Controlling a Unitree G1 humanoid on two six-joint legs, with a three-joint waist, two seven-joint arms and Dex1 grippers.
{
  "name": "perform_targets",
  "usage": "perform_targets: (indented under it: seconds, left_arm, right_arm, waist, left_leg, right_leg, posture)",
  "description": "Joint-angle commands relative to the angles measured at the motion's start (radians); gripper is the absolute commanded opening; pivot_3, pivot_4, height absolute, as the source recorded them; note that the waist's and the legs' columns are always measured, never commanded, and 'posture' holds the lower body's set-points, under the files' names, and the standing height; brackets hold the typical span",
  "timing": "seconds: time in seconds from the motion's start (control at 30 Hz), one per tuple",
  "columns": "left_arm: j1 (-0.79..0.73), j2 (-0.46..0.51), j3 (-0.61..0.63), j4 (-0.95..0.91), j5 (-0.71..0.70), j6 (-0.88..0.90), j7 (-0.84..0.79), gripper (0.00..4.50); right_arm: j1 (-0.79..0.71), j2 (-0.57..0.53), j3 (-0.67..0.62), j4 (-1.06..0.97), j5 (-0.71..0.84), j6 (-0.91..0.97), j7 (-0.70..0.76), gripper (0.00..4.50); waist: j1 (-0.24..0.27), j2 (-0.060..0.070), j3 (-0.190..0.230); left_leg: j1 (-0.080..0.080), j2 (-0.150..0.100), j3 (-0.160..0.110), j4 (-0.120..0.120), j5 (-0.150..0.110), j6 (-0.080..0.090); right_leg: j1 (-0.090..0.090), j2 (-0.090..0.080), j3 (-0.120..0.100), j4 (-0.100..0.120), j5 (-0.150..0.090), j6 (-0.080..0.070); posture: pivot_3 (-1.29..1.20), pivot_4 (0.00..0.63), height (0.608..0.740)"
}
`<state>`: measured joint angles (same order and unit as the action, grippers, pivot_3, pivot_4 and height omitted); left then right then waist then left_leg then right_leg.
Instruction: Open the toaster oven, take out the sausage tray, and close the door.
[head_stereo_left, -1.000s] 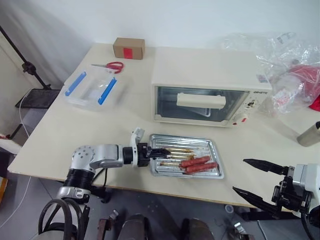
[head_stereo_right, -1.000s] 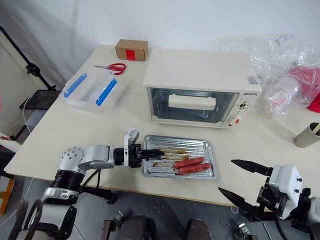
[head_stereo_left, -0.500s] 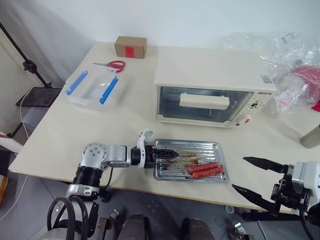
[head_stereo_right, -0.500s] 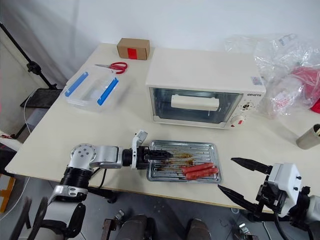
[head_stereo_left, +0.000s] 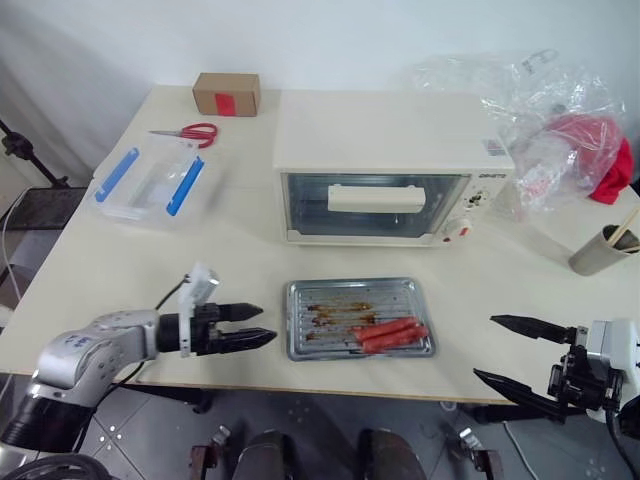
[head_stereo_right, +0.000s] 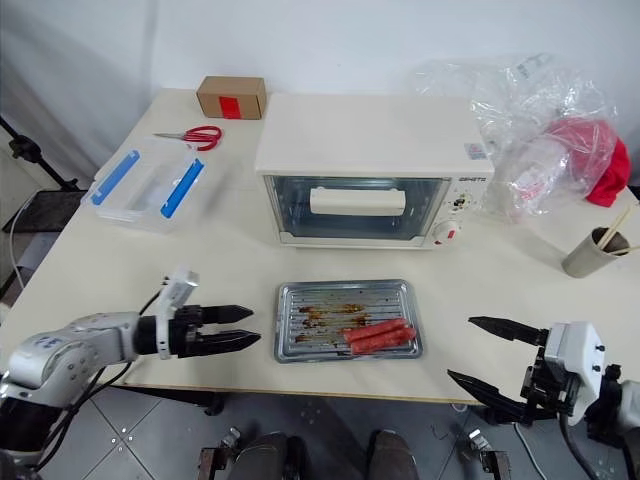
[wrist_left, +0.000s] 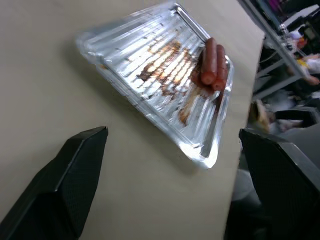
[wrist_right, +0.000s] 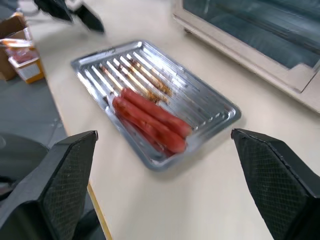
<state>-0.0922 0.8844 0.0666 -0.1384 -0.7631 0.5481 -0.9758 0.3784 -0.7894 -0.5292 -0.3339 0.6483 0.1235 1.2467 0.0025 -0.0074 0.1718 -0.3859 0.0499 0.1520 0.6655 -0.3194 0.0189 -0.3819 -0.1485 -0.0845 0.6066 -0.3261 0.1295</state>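
Note:
The cream-white toaster oven (head_stereo_left: 390, 130) stands at the back middle of the table. Its glass door (head_stereo_left: 375, 205) is shut, with the bar handle across it. The silvery ribbed sausage tray (head_stereo_left: 340, 318) lies flat on the table in front of the oven, red sausages (head_stereo_left: 390, 333) on its right part and brown grease marks on the ribs. My left gripper (head_stereo_left: 266, 324) hovers open just left of the tray, apart from it and holding nothing; the left wrist view shows the tray (wrist_left: 165, 75) beyond the fingers. My right gripper (head_stereo_left: 485, 347) stands open and empty at the table's front edge, right of the tray (wrist_right: 150, 95).
A clear plastic box with blue clips (head_stereo_left: 150, 180), red scissors (head_stereo_left: 190, 132) and a small cardboard box (head_stereo_left: 226, 94) sit at the back left. Crumpled plastic bags (head_stereo_left: 560, 110) and a cup (head_stereo_left: 600, 250) are at the right. The tray lies near the table's front edge (head_stereo_left: 360, 390).
My left gripper has let go of the tray's left edge, opened, rolled and drawn away to the left. The tray stays on the table. The camera view has shifted; the right gripper moved slightly to the right.

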Motion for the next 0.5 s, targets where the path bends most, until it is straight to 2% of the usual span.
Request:
perform_targets:
  seconds: [0.03, 0.23, 0.5]
  left_arm:
    - [0.084, -0.015, 0.123, 0.032, 0.144, -0.301, -0.073, 4.46]
    - [0.177, -0.01, 0.228, 0.117, 0.296, -0.589, -0.134, 4.46]
    - [0.141, -0.053, 0.268, 0.196, 0.343, -0.671, -0.085, 4.46]
  right_arm:
    - [-0.039, -0.03, -0.021, 0.058, -0.005, -0.061, 0.068, 4.5]
    - [-0.126, -0.052, -0.017, 0.169, -0.042, -0.151, 0.13, 4.5]
    - [-0.114, -0.039, -0.037, 0.19, -0.042, -0.2, 0.152, 4.5]
  waist:
    - [-0.001, 0.0, 0.0]
    - [-0.002, 0.0, 0.0]
    - [0.0, 0.0, 0.0]
  left_leg:
    - [0.0, 0.0, 0.0, 0.0, 0.0, 0.0]
    - [-0.001, 0.0, 0.002, 0.0, -0.001, 0.002]
    - [-0.001, 0.001, 0.002, 0.001, -0.001, 0.002]
  right_leg:
    - [-0.001, 0.0, 0.0, 0.0, 0.0, 0.0]
    - [-0.001, -0.001, -0.004, 0.0, 0.0, 0.0]
    - [0.0, -0.002, -0.013, 0.006, 0.002, 0.003]
  posture:
    - [0.0, 0.15, 0.74]
    - [0.0, 0.15, 0.74]
    - [0.0, 0.15, 0.74]
